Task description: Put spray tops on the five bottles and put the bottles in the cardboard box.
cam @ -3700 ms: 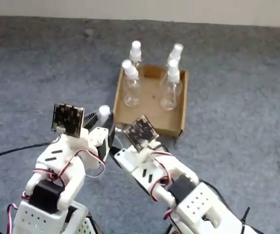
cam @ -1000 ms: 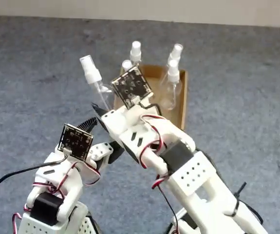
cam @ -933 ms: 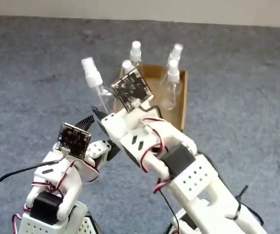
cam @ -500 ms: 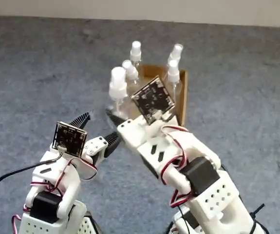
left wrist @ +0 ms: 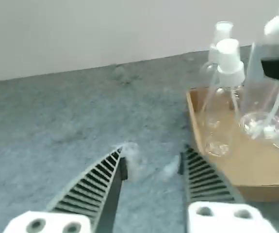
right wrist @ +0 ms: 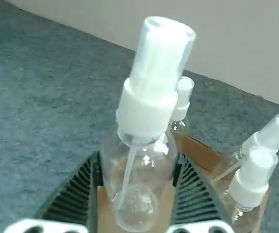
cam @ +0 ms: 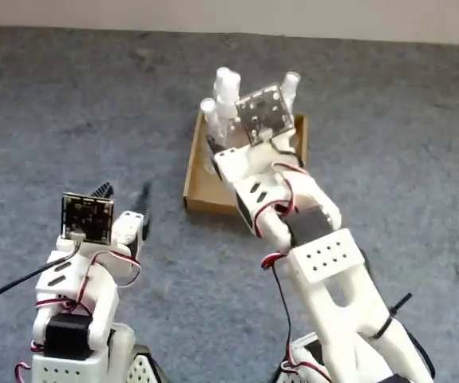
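Note:
My right gripper (cam: 223,142) is shut on a clear bottle (right wrist: 138,194) with a white spray top (cam: 227,84), held upright over the near-left part of the cardboard box (cam: 207,199). In the right wrist view the black fingers (right wrist: 87,180) clamp the bottle's body below its spray top (right wrist: 154,73). Four other capped bottles (cam: 210,113) stand in the box, two of them along its far side (right wrist: 255,182). My left gripper (cam: 123,195) hovers open over the carpet left of the box, nothing between its fingers (left wrist: 105,179). It points over open carpet, past the left of the box (left wrist: 236,165).
Grey carpet (cam: 69,104) covers the whole surface, with open room left, right and in front of the box. A pale wall (left wrist: 105,29) runs behind the box. The right arm (cam: 293,223) stretches across the box's front edge.
My right arm has carried the capped bottle from left of the box to over it. My left gripper, open, has moved to the left.

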Motion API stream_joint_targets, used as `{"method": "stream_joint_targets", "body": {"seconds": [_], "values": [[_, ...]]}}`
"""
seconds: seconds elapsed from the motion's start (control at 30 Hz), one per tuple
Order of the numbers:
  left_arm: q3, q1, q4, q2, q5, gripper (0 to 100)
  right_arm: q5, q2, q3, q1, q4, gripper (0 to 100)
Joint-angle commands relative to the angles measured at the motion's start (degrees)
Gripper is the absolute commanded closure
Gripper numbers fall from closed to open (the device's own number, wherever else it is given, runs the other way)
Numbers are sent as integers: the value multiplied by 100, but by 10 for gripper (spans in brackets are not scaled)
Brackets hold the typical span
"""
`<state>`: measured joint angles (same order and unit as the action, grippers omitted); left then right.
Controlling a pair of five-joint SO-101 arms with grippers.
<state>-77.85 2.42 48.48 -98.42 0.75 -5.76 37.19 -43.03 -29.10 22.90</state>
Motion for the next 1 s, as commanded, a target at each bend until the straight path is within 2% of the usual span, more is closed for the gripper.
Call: {"method": "stream_joint_targets", "body": {"seconds": [0.0,0.2,0.97], "values": [[-92,101,-114,-40,-70,918,-70,-4,-497,101,-831,995],[-215,101,-325,-40,-70,918,-70,-48,-1218,110,-1552,995],[-215,92,-308,-40,-79,918,-70,-66,-1859,101,-2264,995]]}}
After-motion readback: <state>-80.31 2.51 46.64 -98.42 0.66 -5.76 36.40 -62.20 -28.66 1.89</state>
